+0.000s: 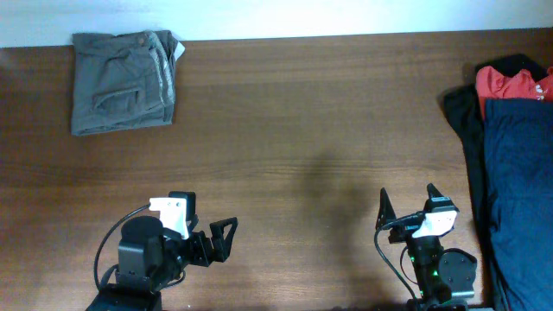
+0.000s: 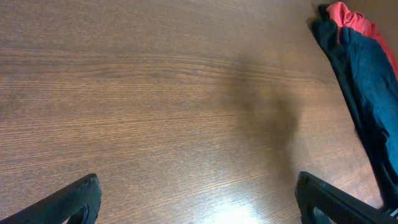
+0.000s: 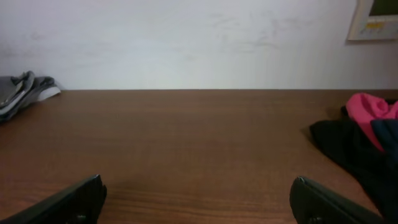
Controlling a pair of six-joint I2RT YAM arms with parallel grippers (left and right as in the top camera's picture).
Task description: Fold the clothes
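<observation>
shorts [image 1: 123, 82] lie folded, far-left corner of bench [image 1: 302, 130] | left end effector [image 1: 206, 226], right end effector [image 1: 407, 204]: wide open, empty, bench near edge | fold looks finished; stay clear

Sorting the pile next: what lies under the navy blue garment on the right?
A black garment sticks out left of the navy blue garment, and a red garment shows at its far end. How far either reaches beneath, or anything else there, is covered.
</observation>
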